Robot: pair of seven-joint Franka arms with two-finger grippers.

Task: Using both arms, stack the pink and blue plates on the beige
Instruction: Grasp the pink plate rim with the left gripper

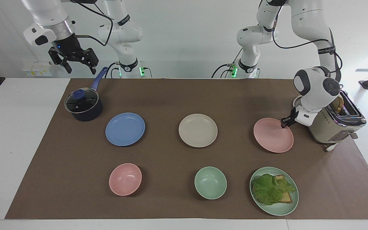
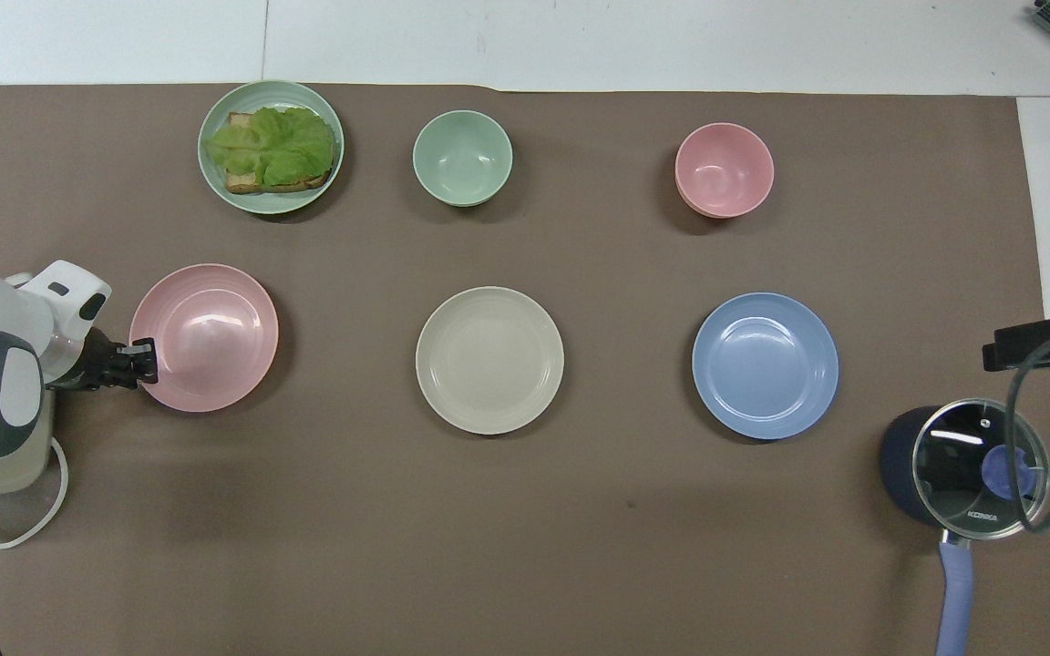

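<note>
The pale pink plate [image 1: 272,138] [image 2: 211,333] lies toward the left arm's end of the table, beside the toaster. My left gripper [image 1: 285,122] [image 2: 144,357] is low at the plate's rim on the toaster side and closing on that rim. The beige plate [image 1: 198,130] [image 2: 489,360] sits mid-table, and the blue plate [image 1: 125,129] [image 2: 765,365] lies toward the right arm's end. My right gripper [image 1: 77,64] [image 2: 1035,342] hangs open and empty high near the pot, where the arm waits.
A dark pot with a glass lid [image 1: 83,105] [image 2: 962,465] stands beside the blue plate. A beige toaster [image 1: 334,123] stands close to my left gripper. Farther from the robots are a pink bowl [image 1: 125,179], a green bowl [image 1: 210,182] and a green plate [image 1: 276,210] with lettuce and bread.
</note>
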